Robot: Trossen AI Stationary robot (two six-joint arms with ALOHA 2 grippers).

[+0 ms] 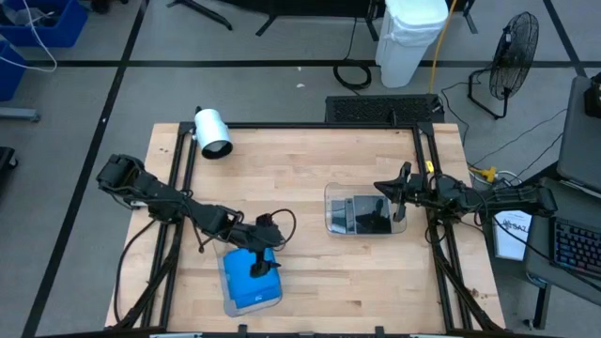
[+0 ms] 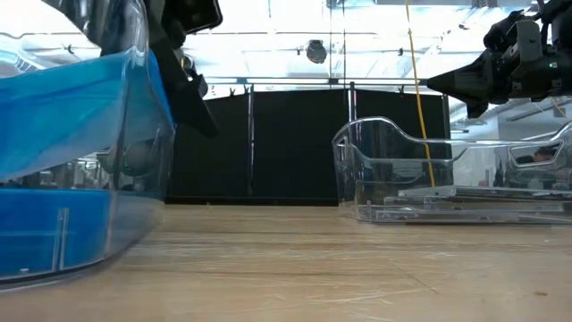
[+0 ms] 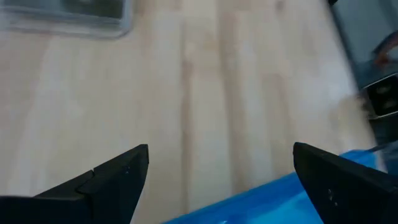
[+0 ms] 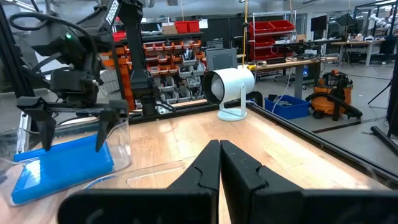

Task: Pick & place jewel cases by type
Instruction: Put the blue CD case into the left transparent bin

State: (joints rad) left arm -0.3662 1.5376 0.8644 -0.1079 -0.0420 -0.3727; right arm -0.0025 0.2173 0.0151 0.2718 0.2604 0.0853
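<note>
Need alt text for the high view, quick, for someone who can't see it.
Left gripper hangs open over blue jewel cases in the near clear tray. Right gripper is shut above the second tray, which holds dark cases.

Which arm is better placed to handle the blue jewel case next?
Left, probably. Its hand is open right over the blue jewel case in the near tray; the right hand is shut by the far tray.

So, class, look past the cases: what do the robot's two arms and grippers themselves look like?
Both arms are slim, dark, jointed links with thin black cables looping beside them. The left gripper and the right gripper each end in two black wedge-shaped fingers. A small green light glows on the left arm's wrist in the right wrist view.
</note>
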